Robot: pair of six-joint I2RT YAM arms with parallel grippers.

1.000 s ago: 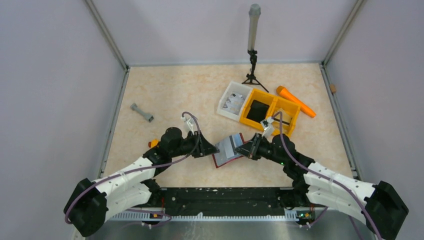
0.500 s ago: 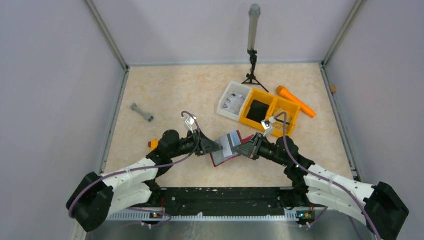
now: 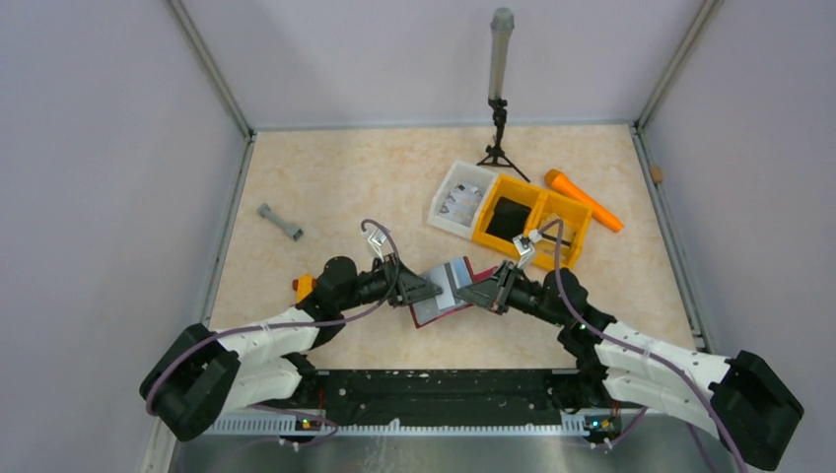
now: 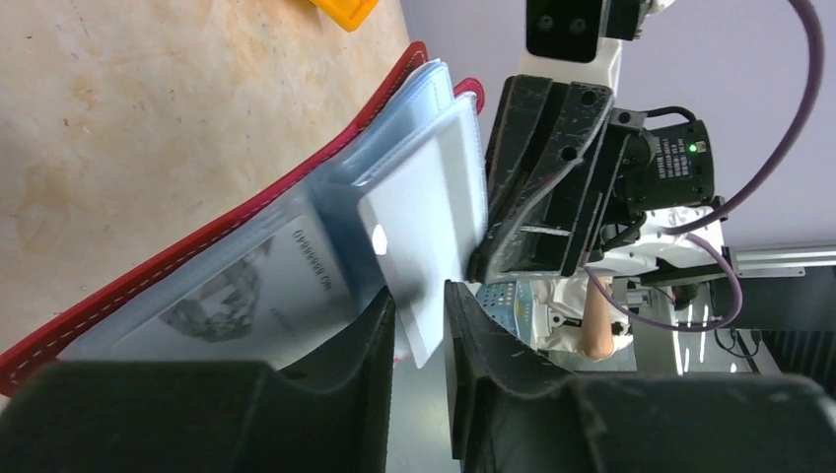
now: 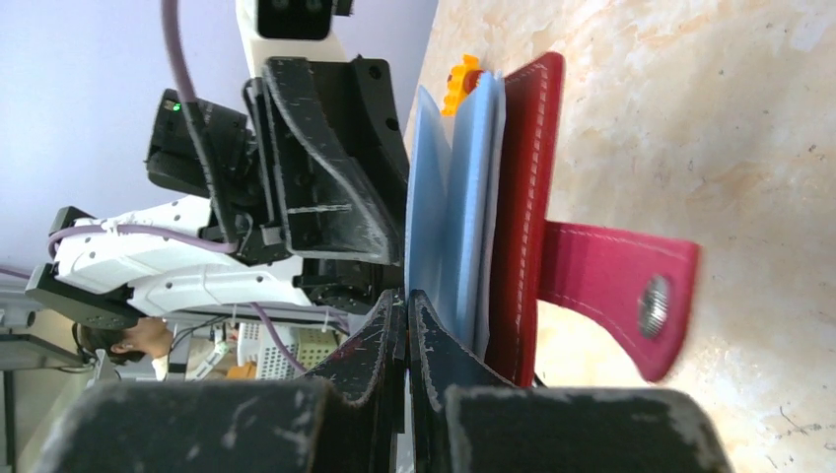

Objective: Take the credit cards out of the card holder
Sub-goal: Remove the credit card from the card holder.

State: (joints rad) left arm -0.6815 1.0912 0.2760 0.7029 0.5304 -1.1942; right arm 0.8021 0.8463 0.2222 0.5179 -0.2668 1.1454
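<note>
The dark red card holder (image 3: 446, 292) hangs open between my two grippers, well above the table near its front. My right gripper (image 3: 477, 293) is shut on the edge of one of its clear blue sleeves (image 5: 432, 202). In the right wrist view the red cover (image 5: 520, 187) stands on edge, and the snap tab (image 5: 616, 281) sticks out to the right. One pale credit card (image 4: 422, 232) pokes halfway out of a sleeve. Its lower corner sits between the fingers of my left gripper (image 4: 419, 301), which stand apart around it. A second, printed card (image 4: 242, 296) lies inside a sleeve.
A yellow-orange divided bin (image 3: 533, 223) and a white tray (image 3: 459, 200) sit behind the right gripper, with an orange stick (image 3: 584, 200) beyond them. A grey dumbbell-shaped piece (image 3: 280, 223) lies at the left. A tripod with a grey cylinder (image 3: 500, 89) stands at the back.
The left gripper is still at the holder's near-left edge. The holder and both grippers are about where they were.
</note>
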